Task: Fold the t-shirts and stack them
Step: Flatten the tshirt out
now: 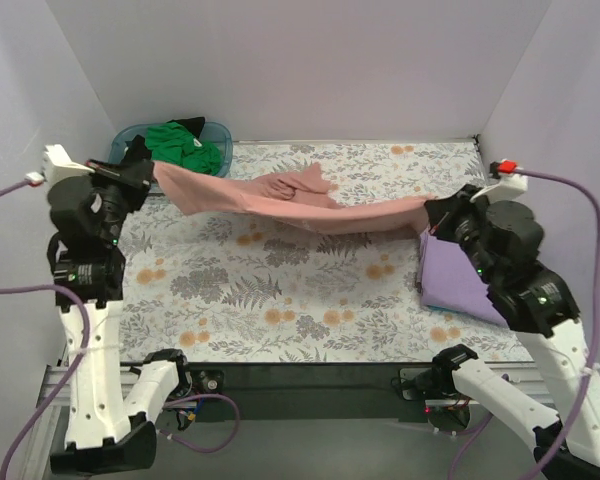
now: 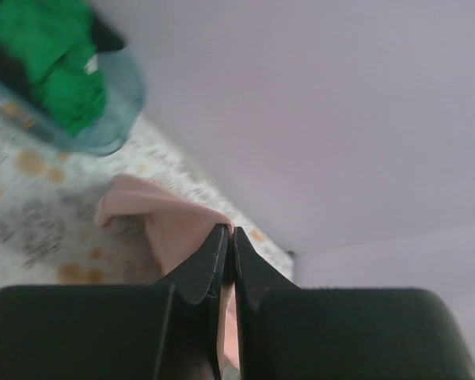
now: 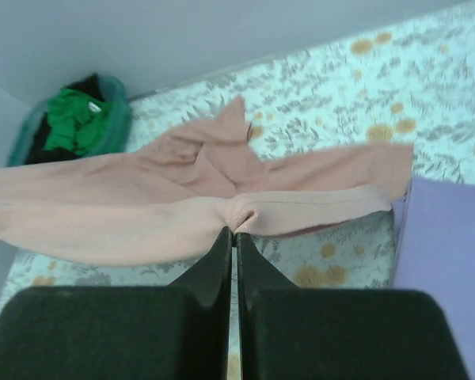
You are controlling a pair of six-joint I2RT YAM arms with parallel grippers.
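The dusty pink t-shirt (image 1: 280, 205) hangs stretched across the table between both grippers, sagging in the middle with a bunched fold at the back. My left gripper (image 1: 150, 172) is shut on its left end; pink cloth (image 2: 174, 226) shows at the closed tips (image 2: 228, 231). My right gripper (image 1: 432, 215) is shut on its right edge; the hem (image 3: 245, 215) is pinched at the tips (image 3: 233, 231). A folded lavender t-shirt (image 1: 460, 280) lies flat at the right, also in the right wrist view (image 3: 451, 261). A green t-shirt (image 1: 185, 148) and a black one (image 1: 192, 124) sit in the basket.
The teal plastic basket (image 1: 220, 131) stands at the back left corner, also in the left wrist view (image 2: 115, 119) and the right wrist view (image 3: 119, 119). The floral table cloth (image 1: 280, 300) covers the table. White walls enclose the back and sides.
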